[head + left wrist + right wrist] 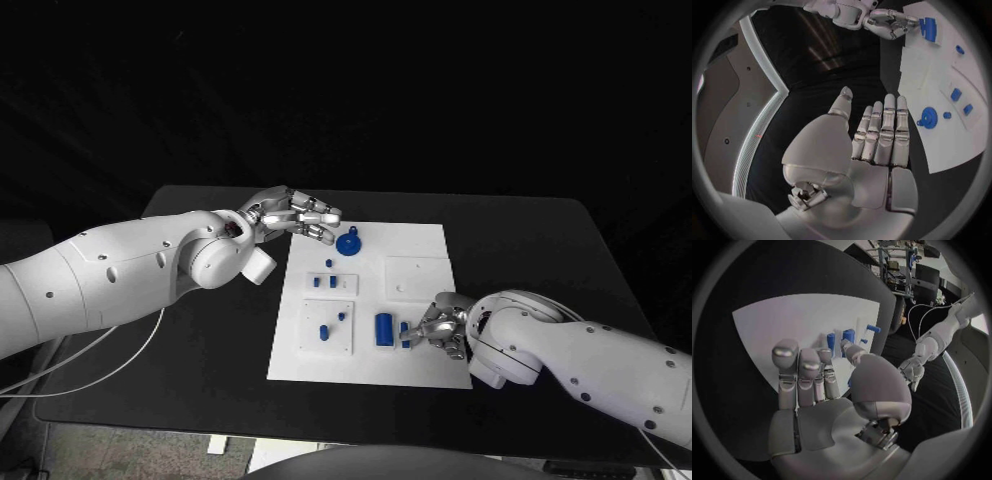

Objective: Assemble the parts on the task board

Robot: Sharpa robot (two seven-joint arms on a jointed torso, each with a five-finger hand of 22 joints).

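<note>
On the black desk (534,250) we see one white task board (418,250) and two silver hands at work over it. The left hand (296,212) hovers at the board's far left corner, its fingers (887,130) straight, side by side and holding nothing. The right hand (444,328) sits over the board's near right part, fingers (798,372) curled with nothing gripped; one fingertip lies right beside the big blue block (384,329), though we cannot tell if it touches. We count eight blue parts on the board: one round gear-like piece (349,240) near the left hand, one small peg (329,263) and two small blocks (335,281) nearer the board's middle, two tiny pieces (333,323) on its near left panel, the big block, and a small block right beside it.
</note>
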